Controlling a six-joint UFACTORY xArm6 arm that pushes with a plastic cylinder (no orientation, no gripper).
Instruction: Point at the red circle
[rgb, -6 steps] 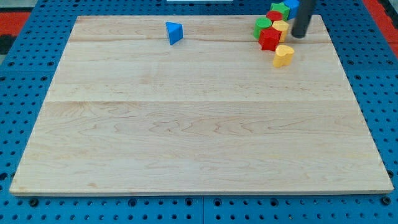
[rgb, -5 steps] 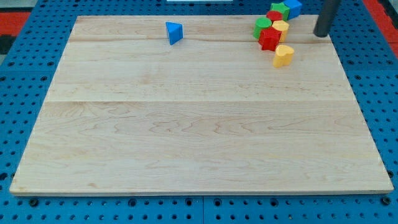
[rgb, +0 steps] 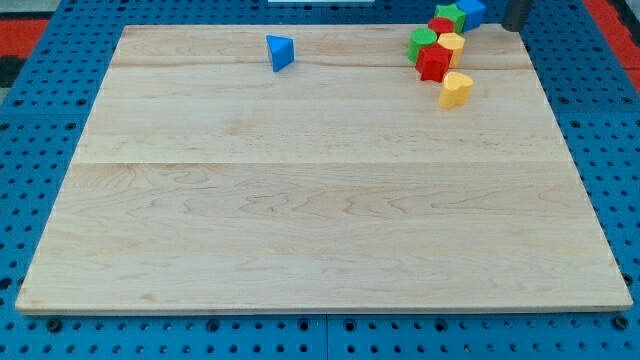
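Note:
The red circle (rgb: 440, 25) sits in a tight cluster of blocks at the view's top right, between a green star (rgb: 450, 15) above it and a yellow block (rgb: 452, 44) below it; only part of it shows. My tip (rgb: 512, 27) is at the view's top edge, to the right of the cluster and apart from every block. A blue block (rgb: 471, 10) lies between my tip and the green star.
A green circle (rgb: 422, 42) and a red star (rgb: 434, 63) close the cluster's left and bottom. A yellow heart (rgb: 456, 89) lies just below them. A blue triangle (rgb: 280, 52) stands alone at the top middle of the wooden board (rgb: 320, 200).
My tip has moved away from the cluster, first to the right and then up toward the view's top edge. No block has moved.

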